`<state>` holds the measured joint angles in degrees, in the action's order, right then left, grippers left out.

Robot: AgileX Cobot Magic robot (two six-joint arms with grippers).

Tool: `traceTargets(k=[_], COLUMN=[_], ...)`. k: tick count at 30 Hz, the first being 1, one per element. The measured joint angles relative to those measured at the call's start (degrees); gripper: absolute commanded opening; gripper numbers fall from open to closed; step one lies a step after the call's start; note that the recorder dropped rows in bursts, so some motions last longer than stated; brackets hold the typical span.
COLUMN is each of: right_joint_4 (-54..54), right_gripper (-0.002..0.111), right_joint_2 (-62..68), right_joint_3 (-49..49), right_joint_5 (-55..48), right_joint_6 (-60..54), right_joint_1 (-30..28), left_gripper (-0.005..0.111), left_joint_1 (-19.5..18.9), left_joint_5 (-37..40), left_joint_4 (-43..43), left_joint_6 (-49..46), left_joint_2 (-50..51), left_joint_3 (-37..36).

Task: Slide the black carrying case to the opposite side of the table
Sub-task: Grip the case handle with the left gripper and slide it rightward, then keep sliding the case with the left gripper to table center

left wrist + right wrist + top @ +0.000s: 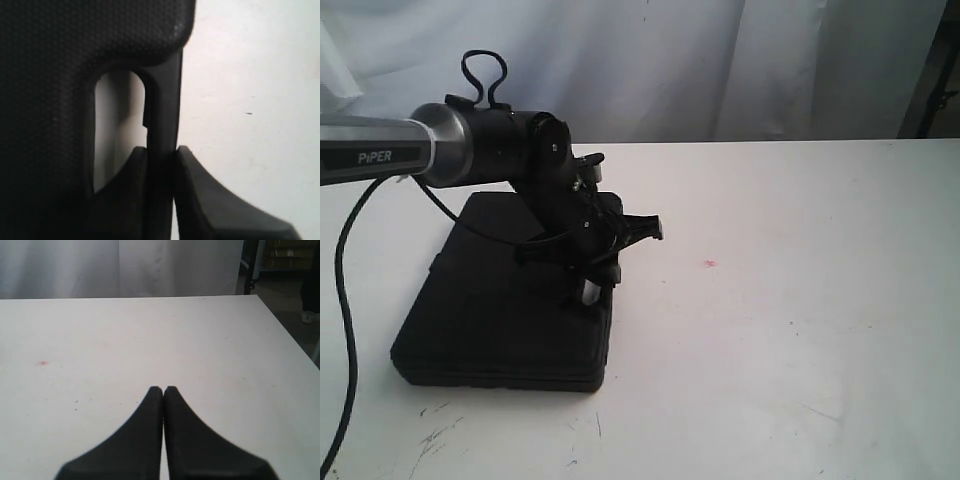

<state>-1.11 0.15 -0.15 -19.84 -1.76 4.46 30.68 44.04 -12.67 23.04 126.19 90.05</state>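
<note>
Left gripper (161, 150) pinches case handle (167, 105); right gripper (163, 388) closed.

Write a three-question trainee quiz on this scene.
1. True or false: the right tool holds the case.
2. The left tool is clamped on the case's: A) corner B) handle C) latch.
3. Fill in: in the exterior view, the red spot on the table lies to the ___ of the case.
Key: 1 false, it is shut and empty; 2 B; 3 right.
</note>
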Motion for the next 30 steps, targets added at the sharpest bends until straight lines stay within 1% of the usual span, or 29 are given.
traceTargets(k=[7,14,21,30], right_joint_4=[0.0,0.0,0.0,0.0], right_gripper=[0.0,0.0,0.0,0.0], right_joint_2=[0.0,0.0,0.0,0.0], right_joint_3=[0.0,0.0,0.0,0.0], right_joint_5=[0.0,0.0,0.0,0.0], right_joint_6=[0.0,0.0,0.0,0.0], right_joint_1=[0.0,0.0,0.0,0.0], left_gripper=[0.0,0.0,0.0,0.0], left_joint_1=[3.3,4.1,5.6,6.6], left_joint_5=[-4.8,-8.3,-10.2,-12.6], left_joint_4=[-2.6,-5.7,-7.2,-7.7], left_joint_6=[1.7,1.8,2.0,3.0], left_joint_2=[0.0,0.0,0.0,0.0], left_joint_3=[0.0,0.0,0.0,0.0])
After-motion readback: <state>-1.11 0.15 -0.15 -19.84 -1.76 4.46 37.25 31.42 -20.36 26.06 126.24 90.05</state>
